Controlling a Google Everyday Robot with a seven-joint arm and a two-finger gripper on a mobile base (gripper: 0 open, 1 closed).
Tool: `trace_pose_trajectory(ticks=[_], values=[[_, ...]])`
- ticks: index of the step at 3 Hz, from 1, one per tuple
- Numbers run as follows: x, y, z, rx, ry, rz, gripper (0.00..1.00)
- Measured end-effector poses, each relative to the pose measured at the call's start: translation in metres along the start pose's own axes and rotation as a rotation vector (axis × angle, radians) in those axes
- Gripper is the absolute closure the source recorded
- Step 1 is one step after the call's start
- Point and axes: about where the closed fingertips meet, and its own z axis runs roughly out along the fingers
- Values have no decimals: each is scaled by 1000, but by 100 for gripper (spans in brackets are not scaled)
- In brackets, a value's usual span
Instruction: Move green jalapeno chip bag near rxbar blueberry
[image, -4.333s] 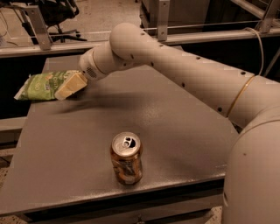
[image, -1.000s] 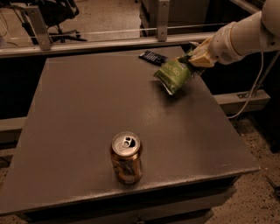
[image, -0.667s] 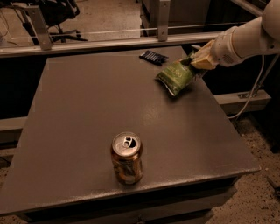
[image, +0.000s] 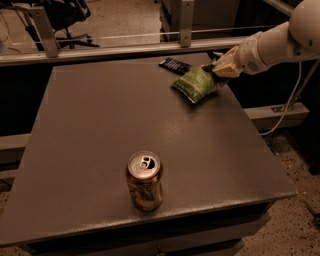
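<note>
The green jalapeno chip bag (image: 196, 84) lies at the table's far right, tilted, its lower end on or just above the surface. My gripper (image: 223, 68) is at the bag's upper right end and is shut on it. The arm reaches in from the right. The rxbar blueberry (image: 174, 65), a small dark flat bar, lies on the table near the far edge, just up and left of the bag, the two touching in view.
A brown drink can (image: 144, 181) stands upright near the table's front edge. The grey table (image: 90, 130) has its right edge close under the gripper. A metal rail (image: 110, 50) runs behind the table's far edge.
Since 4.3 s ago the gripper carried the bag from the table's far left corner across to the far right. In the last second the bag has moved slightly left and back, toward the bar.
</note>
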Motion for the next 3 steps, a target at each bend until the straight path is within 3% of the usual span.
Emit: trace_pose_trajectory(ticks=[1, 2, 3], values=[[-3, -12, 9, -3, -22, -1, 100], [-10, -22, 19, -8, -49, -2, 84], [-16, -26, 28, -18, -65, -2, 61]])
